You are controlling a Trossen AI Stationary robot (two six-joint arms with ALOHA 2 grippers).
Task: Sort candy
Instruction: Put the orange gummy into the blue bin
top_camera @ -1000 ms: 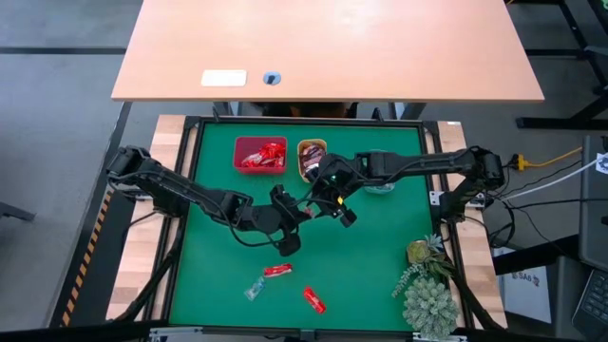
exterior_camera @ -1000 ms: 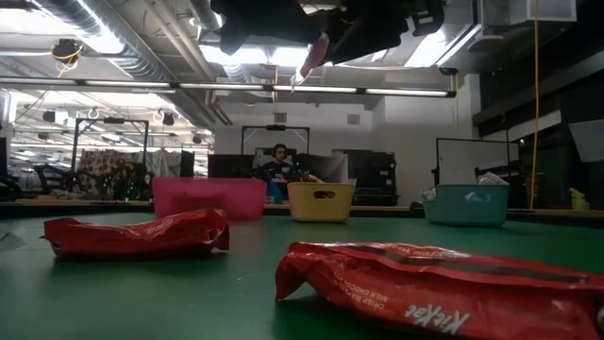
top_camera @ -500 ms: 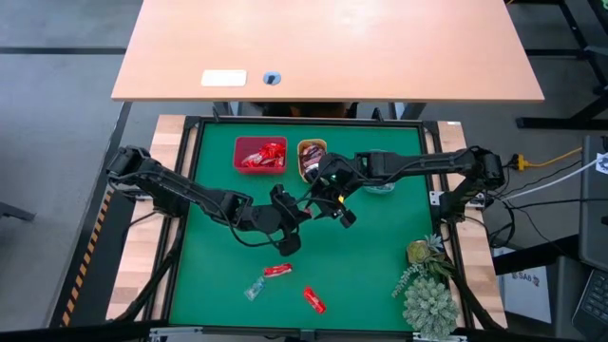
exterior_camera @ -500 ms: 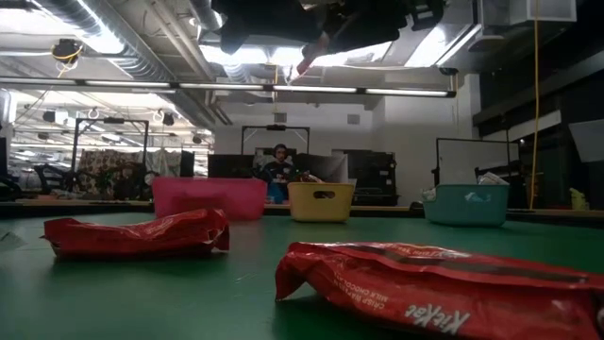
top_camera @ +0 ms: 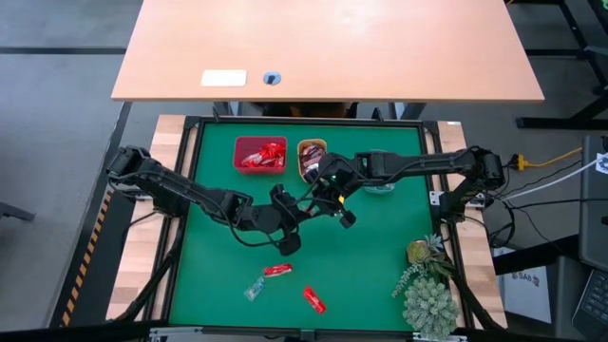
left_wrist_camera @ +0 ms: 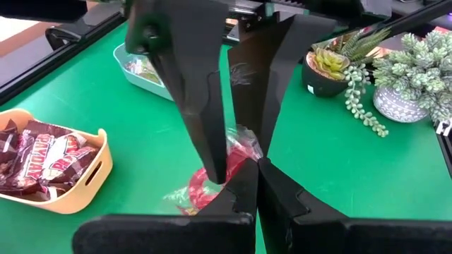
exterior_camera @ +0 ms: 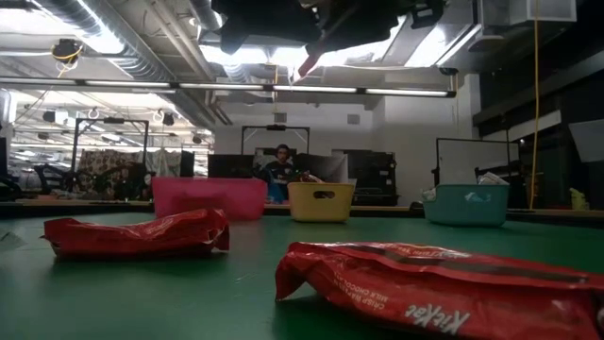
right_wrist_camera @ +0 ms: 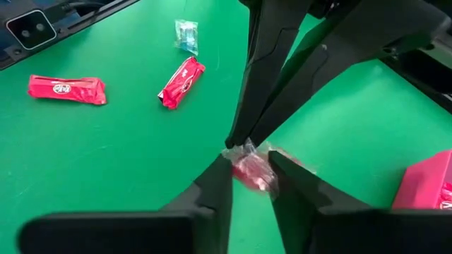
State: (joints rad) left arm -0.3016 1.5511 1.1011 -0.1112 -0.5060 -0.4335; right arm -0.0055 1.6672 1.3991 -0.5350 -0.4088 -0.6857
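Both of your claws meet in mid-air over the middle of the green tabletop (top_camera: 380, 256), just in front of the orange tray (top_camera: 311, 159). The left claw (left_wrist_camera: 256, 168) is pinched fully together on one end of a red-wrapped candy (right_wrist_camera: 251, 169), its crinkled clear twist end showing at the tips. The right claw (right_wrist_camera: 248, 164) stands narrow around the same candy, a dark finger (right_wrist_camera: 219, 185) on either side of the wrapper; whether its pads already press the wrapper you cannot tell. So this one piece hangs between the two claws, well above the tabletop.

Taking the orange tray as your mark: it holds dark brown-and-white bars (left_wrist_camera: 42, 156). Just beside it, toward your left arm, sits the red tray (top_camera: 260, 154) with red wrappers inside. On its other side, toward your right arm, the teal tray (left_wrist_camera: 141, 69) holds clear pieces.

Well in front of the orange tray, near the tabletop's front edge, three pieces lie loose: a red bar (top_camera: 277, 271), a second red bar (top_camera: 314, 300) and a clear greenish candy (top_camera: 254, 289). Potted artificial plants (top_camera: 429, 302) stand at the front corner on your right arm's side.
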